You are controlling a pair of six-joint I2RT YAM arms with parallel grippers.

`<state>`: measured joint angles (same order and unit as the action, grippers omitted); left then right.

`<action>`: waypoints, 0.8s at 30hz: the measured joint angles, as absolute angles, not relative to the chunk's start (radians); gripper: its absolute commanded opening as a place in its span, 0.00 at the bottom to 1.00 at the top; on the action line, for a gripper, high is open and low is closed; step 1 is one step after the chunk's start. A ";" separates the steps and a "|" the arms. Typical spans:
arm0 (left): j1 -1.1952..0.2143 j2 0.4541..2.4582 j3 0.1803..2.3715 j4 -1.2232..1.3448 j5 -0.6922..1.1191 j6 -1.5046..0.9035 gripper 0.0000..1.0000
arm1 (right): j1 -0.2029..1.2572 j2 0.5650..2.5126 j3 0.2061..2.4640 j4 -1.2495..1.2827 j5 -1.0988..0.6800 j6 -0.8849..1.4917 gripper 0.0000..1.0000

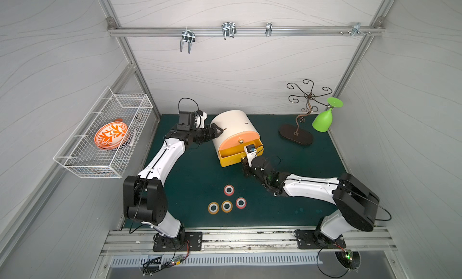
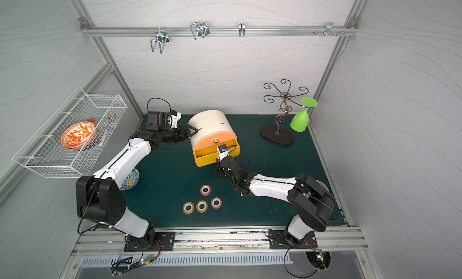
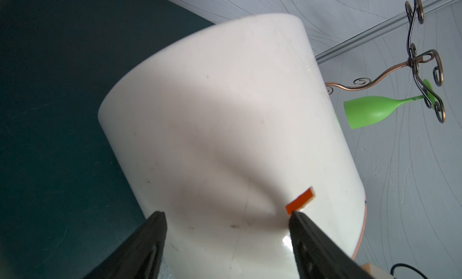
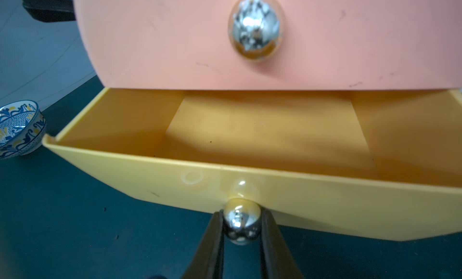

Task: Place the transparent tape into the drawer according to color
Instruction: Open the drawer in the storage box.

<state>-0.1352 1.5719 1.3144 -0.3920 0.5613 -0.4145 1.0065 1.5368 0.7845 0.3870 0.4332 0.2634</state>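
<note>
Four tape rolls lay flat on the green worktop (image 1: 195, 175), toward its front edge: a red roll (image 1: 229, 190) farthest back, a second red roll (image 1: 241, 202) nearer and to the right, then an orange roll (image 1: 227, 206) and a second orange roll (image 1: 213, 208) side by side. None was in either tool's reach of grip. They lay well apart from both tools.

Behind them the yellow drawer (image 4: 150, 175) stood open under the pink drawer front (image 4: 175, 40). The right tool (image 4: 241, 225) was clamped on its knob (image 4: 241, 219).

Farther back, the left tool (image 3: 227, 215) had its jaws spread apart at the white cabinet (image 3: 212, 115). It seemed to be pressing the curved side, though I couldn't be sure of contact.
</note>
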 measured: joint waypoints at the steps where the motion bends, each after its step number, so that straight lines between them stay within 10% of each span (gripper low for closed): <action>1: -0.135 1.572 1.314 -0.392 0.561 -0.414 0.81 | 1.013 1.525 0.775 0.381 0.437 0.266 0.06; 9: -0.135 1.572 1.314 -0.392 0.561 -0.414 0.81 | 1.065 1.445 0.708 0.350 0.485 0.300 0.08; 17: -0.135 1.572 1.314 -0.392 0.561 -0.415 0.82 | 1.072 1.424 0.700 0.318 0.498 0.313 0.53; 24: -0.134 1.572 1.314 -0.392 0.561 -0.414 0.84 | 1.095 1.386 0.699 0.273 0.498 0.315 0.71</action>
